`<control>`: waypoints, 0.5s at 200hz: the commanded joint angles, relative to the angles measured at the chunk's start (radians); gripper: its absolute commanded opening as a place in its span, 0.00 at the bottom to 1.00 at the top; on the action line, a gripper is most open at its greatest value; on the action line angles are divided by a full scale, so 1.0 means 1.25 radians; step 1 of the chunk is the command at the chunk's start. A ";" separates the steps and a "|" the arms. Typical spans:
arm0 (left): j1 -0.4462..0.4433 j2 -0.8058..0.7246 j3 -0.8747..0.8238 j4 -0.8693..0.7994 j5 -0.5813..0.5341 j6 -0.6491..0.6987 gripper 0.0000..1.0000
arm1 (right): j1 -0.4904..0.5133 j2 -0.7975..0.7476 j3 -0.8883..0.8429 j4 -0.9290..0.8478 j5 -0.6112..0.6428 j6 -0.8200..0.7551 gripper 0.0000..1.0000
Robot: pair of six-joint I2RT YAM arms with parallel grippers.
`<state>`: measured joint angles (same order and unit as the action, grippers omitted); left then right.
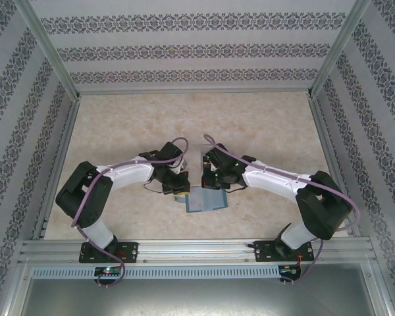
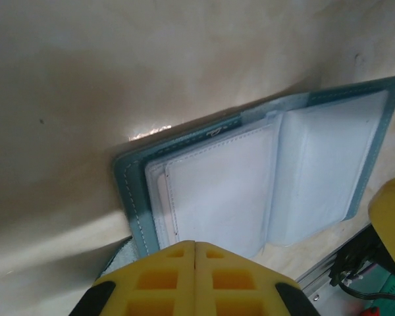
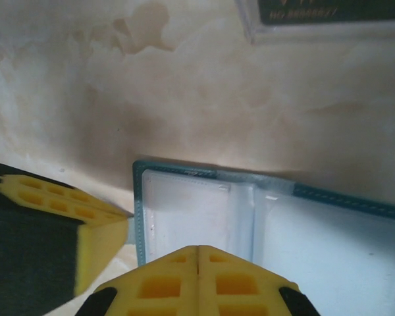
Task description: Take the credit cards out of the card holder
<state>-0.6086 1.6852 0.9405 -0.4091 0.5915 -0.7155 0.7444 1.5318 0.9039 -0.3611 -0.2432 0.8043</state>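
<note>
Left gripper (image 2: pixel 195 245) shut, yellow pads (image 2: pixel 164 280) flush along one seam, tips over the near long edge of the card holder (image 2: pixel 250 178) at 6 o'clock of the left wrist view. Touching or hovering: cannot tell. Right gripper (image 3: pixel 197 249) likewise closed, pads pressed together, tips over the holder's pale pocket at 6 o'clock of the right wrist view.

Card holder open and flat on the marbled table (image 1: pixel 263 125), teal border around blue-grey pockets, fold across its middle. From above: holder at 6 o'clock of the table's middle, near the arm bases, with the left gripper just beside its 9 o'clock end and the right gripper at its 12 o'clock edge.

In the right wrist view, left gripper's yellow finger at 9 o'clock, its tip against the holder's 9 o'clock border. In the left wrist view, right gripper's yellow finger at 4 o'clock, past the holder's 3 o'clock end.

Credit cards hard to tell apart from the pale pockets. Stepped pale edges (image 2: pixel 156 197) at the pocket's 9 o'clock end, card or lining unclear.

Clear plastic tray (image 3: pixel 316 34) at 1 o'clock of the right wrist view, apart from the holder, dark printed label inside.
</note>
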 commanded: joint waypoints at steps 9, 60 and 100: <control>-0.022 0.022 -0.014 0.012 0.004 -0.016 0.00 | 0.010 0.000 -0.021 0.083 -0.067 0.068 0.00; -0.026 0.027 -0.033 0.023 0.001 -0.021 0.00 | 0.015 0.055 -0.018 0.096 -0.113 0.078 0.00; -0.026 0.028 -0.043 0.028 -0.002 -0.019 0.00 | 0.024 0.105 -0.007 0.113 -0.139 0.085 0.00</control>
<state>-0.6292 1.7065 0.8993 -0.4019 0.5915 -0.7345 0.7628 1.6257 0.8890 -0.2436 -0.3752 0.8917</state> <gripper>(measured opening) 0.046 0.066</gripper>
